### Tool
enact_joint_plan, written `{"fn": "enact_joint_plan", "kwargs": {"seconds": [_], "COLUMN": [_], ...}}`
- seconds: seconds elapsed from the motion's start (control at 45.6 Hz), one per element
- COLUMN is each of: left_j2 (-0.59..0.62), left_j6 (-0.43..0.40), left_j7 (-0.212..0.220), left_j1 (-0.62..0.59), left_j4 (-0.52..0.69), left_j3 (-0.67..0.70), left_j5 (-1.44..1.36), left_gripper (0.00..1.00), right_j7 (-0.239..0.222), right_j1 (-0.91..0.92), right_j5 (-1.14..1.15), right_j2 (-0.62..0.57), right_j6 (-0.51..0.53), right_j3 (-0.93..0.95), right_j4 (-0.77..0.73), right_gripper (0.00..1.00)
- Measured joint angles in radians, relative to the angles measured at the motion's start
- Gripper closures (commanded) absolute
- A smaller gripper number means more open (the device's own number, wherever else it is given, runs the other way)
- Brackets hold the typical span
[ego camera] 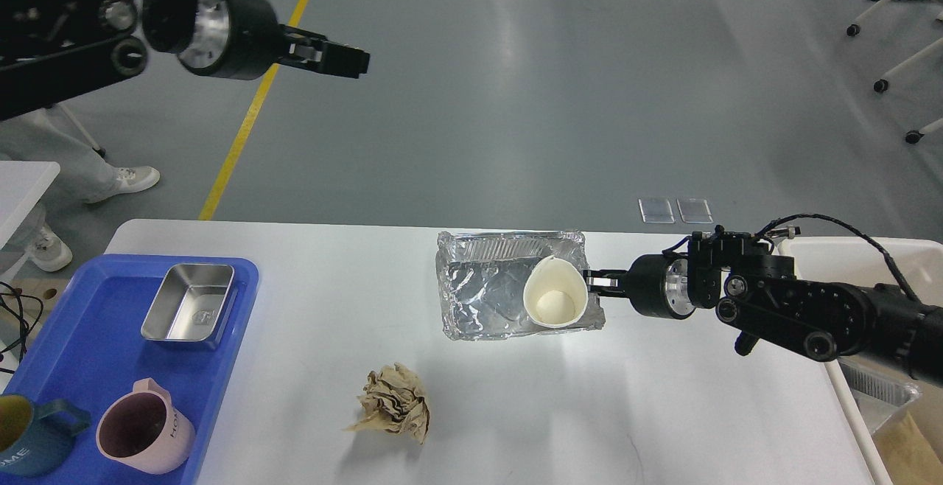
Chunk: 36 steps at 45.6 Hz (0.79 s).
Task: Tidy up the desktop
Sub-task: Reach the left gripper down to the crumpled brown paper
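White desktop (663,396): one paper cup (486,301) pinched by right hand (598,284), left hand (335,59) closed, empty.

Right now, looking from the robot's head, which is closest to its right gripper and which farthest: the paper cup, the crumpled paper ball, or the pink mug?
1. Paper cup, in the right gripper, over the foil tray.
2. Crumpled paper ball, mid-table, nearer the front.
3. Pink mug, far left on the blue tray.
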<state>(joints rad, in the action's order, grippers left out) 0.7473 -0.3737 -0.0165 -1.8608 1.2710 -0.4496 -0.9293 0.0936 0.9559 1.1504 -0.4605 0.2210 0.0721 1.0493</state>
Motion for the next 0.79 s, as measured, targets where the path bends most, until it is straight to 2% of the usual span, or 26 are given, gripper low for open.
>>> {"fn": "enact_joint_plan", "kwargs": {"seconds": [0.11,0.285,0.79], "left_j2": [0.178,0.426,0.881], "left_j6": [-0.031,-0.141,-0.393], "left_j7": [0.003,0.003,-0.010], "left_j1": [0.000,-0.016,-0.032], "left_j4": [0.111,0.236,0.292], "left_j3": [-0.002,0.005,0.104], "left_j5": [-0.004,-0.006,-0.004], "left_gripper": [0.13,0.13,0.13], "right_j7": [0.000,0.000,0.000], "right_j1": [-0.001,-0.005,-0.011], "right_j5": [0.000,0.000,0.000], "right_j2": [0.009,0.022,0.076], "right_j6": [0.000,0.001,0.001], "right_j3": [0.000,-0.004,-0.013], "right_j4": [-0.006,-0.015,-0.056], "right_gripper": [1.00,1.00,1.00]}}
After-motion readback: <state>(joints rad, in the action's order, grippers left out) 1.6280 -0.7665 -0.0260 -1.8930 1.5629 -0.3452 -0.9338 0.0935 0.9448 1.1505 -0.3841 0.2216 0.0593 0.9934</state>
